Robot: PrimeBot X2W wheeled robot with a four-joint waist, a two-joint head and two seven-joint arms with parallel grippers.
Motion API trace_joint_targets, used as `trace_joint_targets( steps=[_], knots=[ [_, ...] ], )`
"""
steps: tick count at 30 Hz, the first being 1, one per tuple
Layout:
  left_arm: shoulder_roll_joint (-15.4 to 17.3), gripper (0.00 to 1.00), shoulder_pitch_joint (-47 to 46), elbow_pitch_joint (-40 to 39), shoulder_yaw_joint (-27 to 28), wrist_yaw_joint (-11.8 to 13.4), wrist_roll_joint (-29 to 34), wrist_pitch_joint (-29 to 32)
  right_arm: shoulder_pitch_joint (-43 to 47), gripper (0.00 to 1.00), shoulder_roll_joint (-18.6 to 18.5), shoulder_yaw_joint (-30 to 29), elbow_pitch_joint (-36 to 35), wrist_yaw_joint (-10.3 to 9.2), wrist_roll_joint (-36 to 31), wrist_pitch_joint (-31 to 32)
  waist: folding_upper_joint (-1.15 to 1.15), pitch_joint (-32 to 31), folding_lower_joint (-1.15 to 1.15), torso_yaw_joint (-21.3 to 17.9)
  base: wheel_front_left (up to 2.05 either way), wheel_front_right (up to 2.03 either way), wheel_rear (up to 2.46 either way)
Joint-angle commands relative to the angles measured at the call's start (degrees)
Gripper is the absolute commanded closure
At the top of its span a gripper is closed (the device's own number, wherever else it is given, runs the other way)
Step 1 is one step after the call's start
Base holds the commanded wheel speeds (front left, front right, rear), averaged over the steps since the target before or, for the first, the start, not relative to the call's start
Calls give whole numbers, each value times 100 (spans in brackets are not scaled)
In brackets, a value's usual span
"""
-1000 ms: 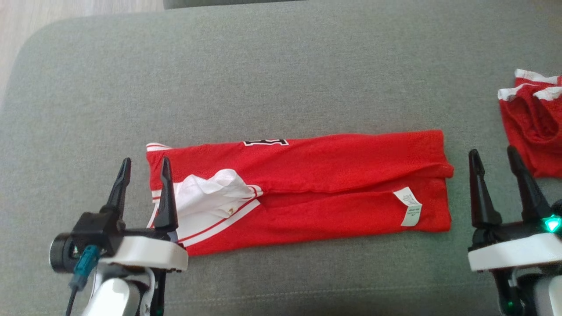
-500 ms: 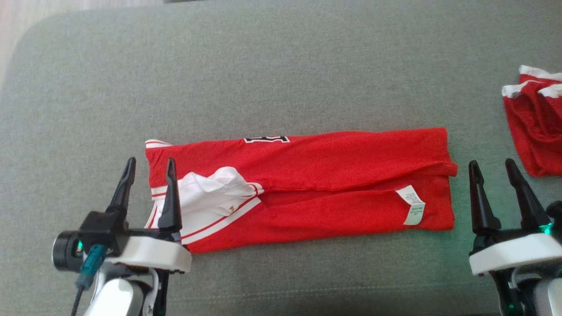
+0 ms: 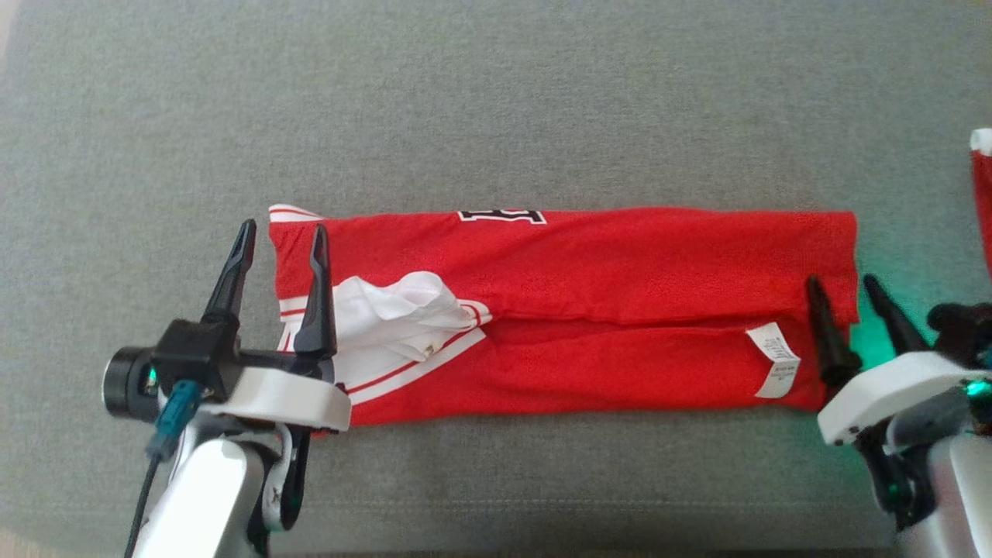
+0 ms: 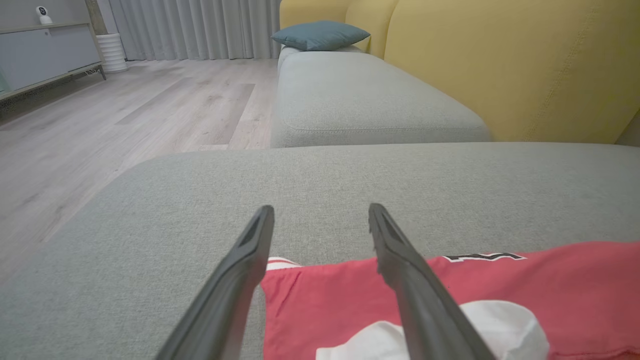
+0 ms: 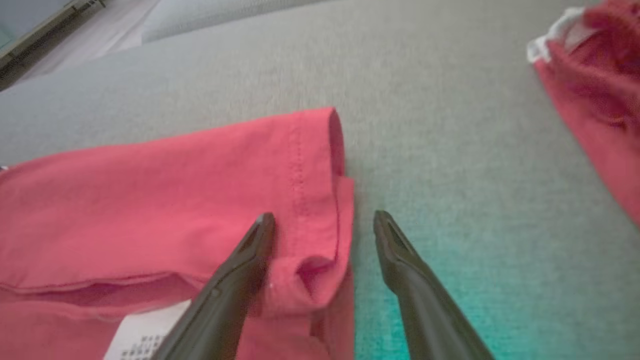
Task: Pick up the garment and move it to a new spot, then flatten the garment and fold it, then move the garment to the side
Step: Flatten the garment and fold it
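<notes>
The garment (image 3: 604,310) lies on the grey sofa cushion (image 3: 496,101) as a long red strip, its two long sides already folded in to meet along the middle seam; it runs across in front of me, the neck end with the bunched white patch (image 3: 387,314) on my left and the hem end with the white label (image 3: 775,360) on my right; I judge that the lengthwise fold is done and the crosswise fold comes next, which is why I have one arm at each short end; my left gripper (image 3: 283,226) is spread wide, one finger over the bare cushion and the other over the cloth, held nearly level above the left edge so that closing now would catch only air; my right gripper (image 3: 839,280) is likewise spread, holding nothing, with the rolled hem corner between its fingers in the right wrist view; whether its tips touch the cloth I cannot tell; a second red garment (image 3: 983,201) sits well apart at the far right, out of the way of the fold
</notes>
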Motion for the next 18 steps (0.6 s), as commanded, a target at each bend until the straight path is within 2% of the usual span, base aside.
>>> trace_joint_targets(
  steps=[1,11,12,13,14,18],
  knots=[
    [75,0,-241,-148,196,-15,63,-59,99,0,-81,141,-131,37,61,55,0,43,0,40,0,0,0],
    [62,0,-310,-95,216,6,44,-112,334,0,201,229,-85,37,158,208,0,99,0,-17,0,0,0],
    [65,0,-314,-94,216,6,41,-114,339,11,221,226,-78,37,171,219,0,107,0,-21,0,0,0],
    [66,0,-319,-91,216,5,36,-115,349,58,242,226,-47,37,192,267,0,111,0,-25,0,0,0],
    [68,0,-324,-89,216,6,33,-117,348,99,253,230,-28,37,213,297,0,113,0,-28,0,0,0],
    [82,0,-337,-72,215,14,33,-124,308,100,266,295,-68,37,537,345,0,97,0,-40,0,0,0]
  ],
)
